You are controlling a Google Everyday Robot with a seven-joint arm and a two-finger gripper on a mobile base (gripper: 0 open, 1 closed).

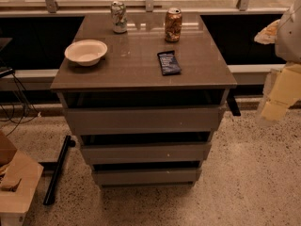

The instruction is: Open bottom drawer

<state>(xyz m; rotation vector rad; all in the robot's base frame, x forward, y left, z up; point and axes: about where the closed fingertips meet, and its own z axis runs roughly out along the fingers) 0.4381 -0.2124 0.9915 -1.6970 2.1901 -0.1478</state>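
Observation:
The bottom drawer (146, 176) is the lowest and narrowest of the cabinet's three grey-brown flat fronts, close to the speckled floor. A dark gap shows above it. The middle drawer (146, 152) with a small pale speck and the wider top drawer (143, 120) sit above it. My gripper (275, 105) is a blurred pale yellow and white shape at the right edge of the camera view. It hangs in the air to the right of the cabinet higher than the cabinet top, apart from every drawer.
On the cabinet top (136, 74) stand a white bowl (85, 52), a green-white can (119, 17), an orange can (173, 25) and a dark blue packet (168, 62). A black bar (59, 168) lies on the floor at left, beside a cardboard box (14, 185).

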